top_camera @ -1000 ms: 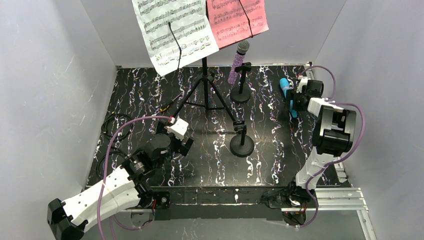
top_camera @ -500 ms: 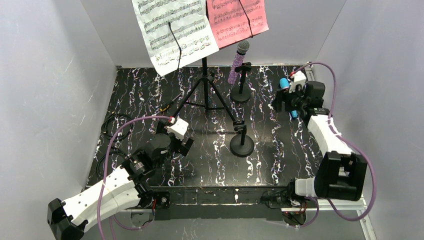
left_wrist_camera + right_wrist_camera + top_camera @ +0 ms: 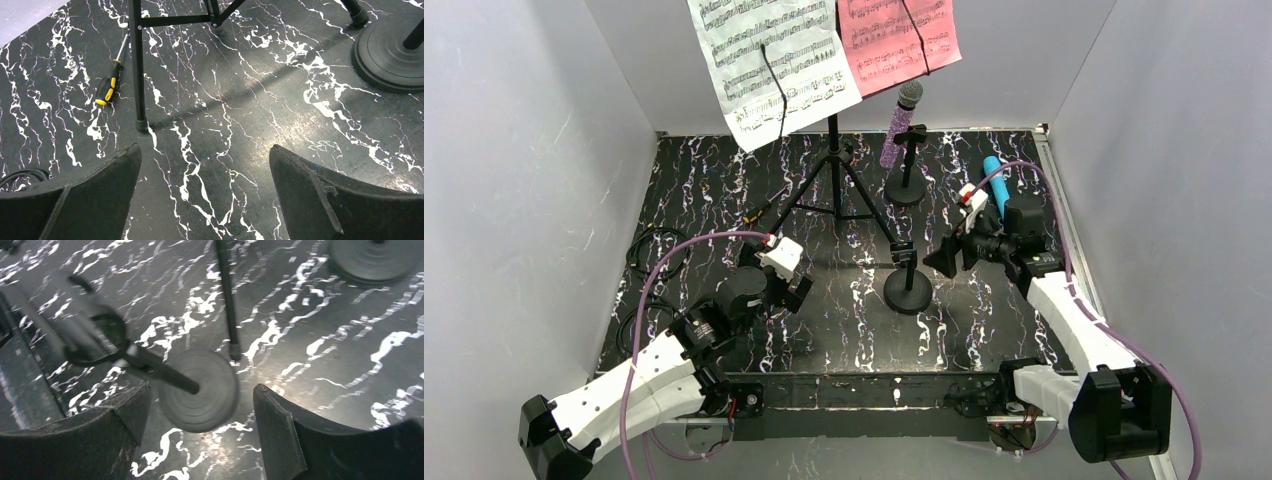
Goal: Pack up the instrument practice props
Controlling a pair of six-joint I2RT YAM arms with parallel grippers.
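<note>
Both grippers stand wide and empty: the left gripper [image 3: 204, 150] above the black white-veined tabletop [image 3: 225, 100], the right gripper [image 3: 200, 387] facing the nearer small black round-based mic holder [image 3: 908, 290]. A slim blue microphone [image 3: 995, 178] lies flat beyond it; the purple glitter microphone with grey head [image 3: 896, 125] sits in the farther holder [image 3: 906, 188].

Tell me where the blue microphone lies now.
In the top view, the blue microphone lies flat on the table at far right, beside the right arm's wrist, to the right of the purple glitter microphone.
</note>
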